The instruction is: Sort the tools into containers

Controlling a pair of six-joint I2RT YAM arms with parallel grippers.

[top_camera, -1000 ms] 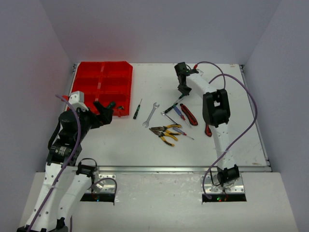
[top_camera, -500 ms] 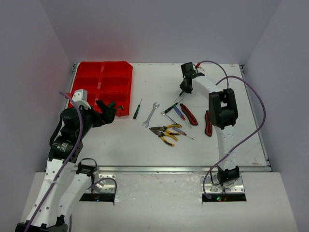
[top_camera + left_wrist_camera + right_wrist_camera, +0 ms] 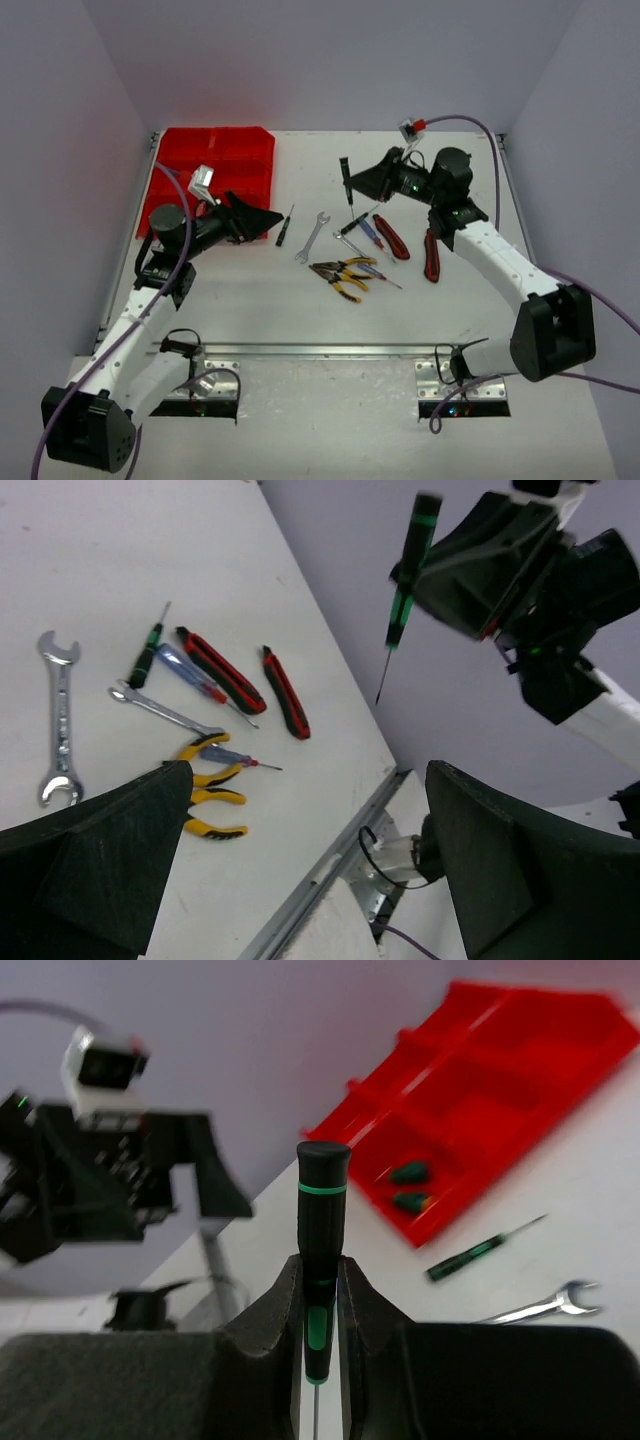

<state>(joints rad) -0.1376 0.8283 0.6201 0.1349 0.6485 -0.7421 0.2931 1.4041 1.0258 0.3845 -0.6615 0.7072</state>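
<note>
My right gripper is shut on a green-and-black screwdriver and holds it upright above the table; the wrist view shows the handle clamped between the fingers. My left gripper is open and empty, just right of the red tray. On the table lie another green screwdriver, a silver wrench, yellow-black pliers, a blue-red screwdriver and two red-black cutters. Two green-handled tools lie in a front compartment of the tray.
The left wrist view shows the wrench, pliers, cutters and the held screwdriver in the air. The table's metal front rail runs along the near edge. Grey walls enclose the table.
My right arm has swung round, and its gripper now holds the green screwdriver upright, further left. My left arm has reached right, away from the tray's front corner.
</note>
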